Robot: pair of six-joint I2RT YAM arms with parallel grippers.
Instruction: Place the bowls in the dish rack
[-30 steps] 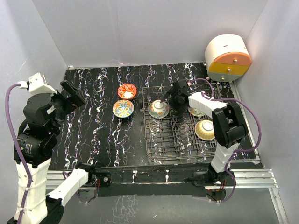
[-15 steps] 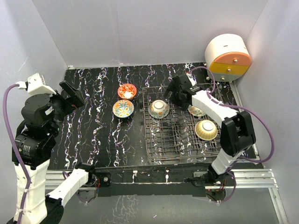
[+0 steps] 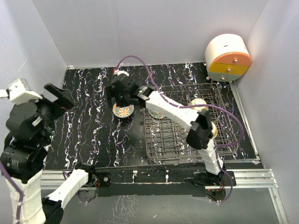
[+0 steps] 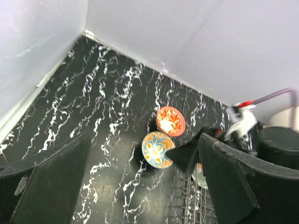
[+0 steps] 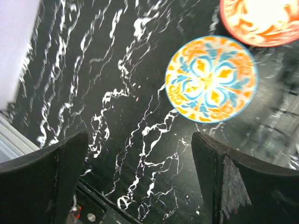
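Two bowls stand on the black marbled table left of the dish rack (image 3: 187,137): a yellow-and-blue floral bowl (image 3: 123,111) (image 5: 211,79) (image 4: 158,149) and a red-orange bowl (image 4: 170,120) (image 5: 261,18). In the top view the right gripper hides the red-orange one. My right gripper (image 3: 119,95) (image 5: 140,186) is open and empty, hovering above these two bowls. In the rack, one bowl (image 3: 159,114) lies partly under the right arm, a cream bowl (image 3: 198,103) sits upside down, and another (image 3: 214,131) is mostly hidden by the arm. My left gripper (image 3: 58,95) (image 4: 140,186) is open and empty, high at the left.
A round white, orange and yellow drawer unit (image 3: 228,58) stands at the back right corner. The right arm stretches across the rack's top-left part. White walls close in the table on three sides. The rack's left edge shows in the left wrist view (image 4: 196,200).
My right arm has swung left from the rack to above the two bowls on the table. The left arm has shifted slightly left and up.
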